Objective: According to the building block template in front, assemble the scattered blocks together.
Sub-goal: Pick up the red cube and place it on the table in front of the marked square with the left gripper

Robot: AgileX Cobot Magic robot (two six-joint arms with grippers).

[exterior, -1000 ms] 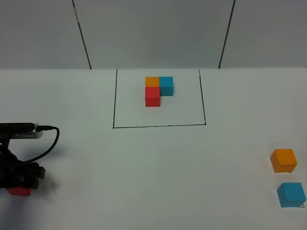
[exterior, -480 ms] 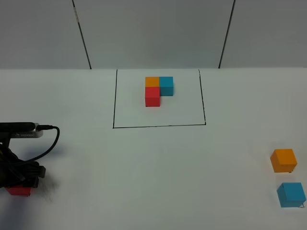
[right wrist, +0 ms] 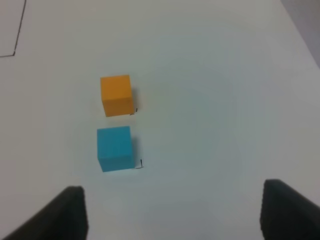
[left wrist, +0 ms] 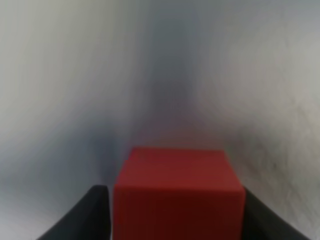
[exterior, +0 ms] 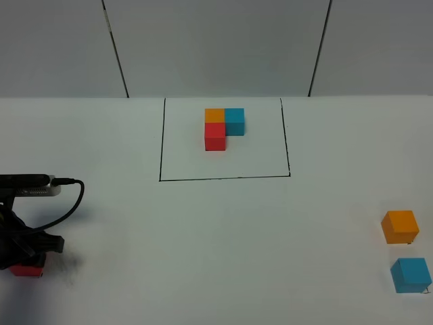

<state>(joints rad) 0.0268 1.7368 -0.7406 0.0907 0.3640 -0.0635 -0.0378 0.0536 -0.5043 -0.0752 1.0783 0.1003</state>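
Narrowed since before — left hand [left wrist: 175, 212], clamped on red cube [left wrist: 176, 180], cube centred in its grip

- A robotics lab test bench: a bare white table [exterior: 223, 237] backed by plain grey wall panels [exterior: 216, 47].
- A black-lined rectangle [exterior: 161, 142] inked on the table, well ahead of the left gripper [exterior: 28, 261], frames a building block template [exterior: 223, 128].
- Plain test pieces: a red cube [left wrist: 177, 200] clamped between that gripper's fingers [left wrist: 95, 212], an orange cube [right wrist: 116, 95] and a blue cube [right wrist: 115, 148] just ahead of the right gripper [right wrist: 174, 187].
- A black cable [exterior: 80, 193] loops off the left arm [exterior: 13, 240].
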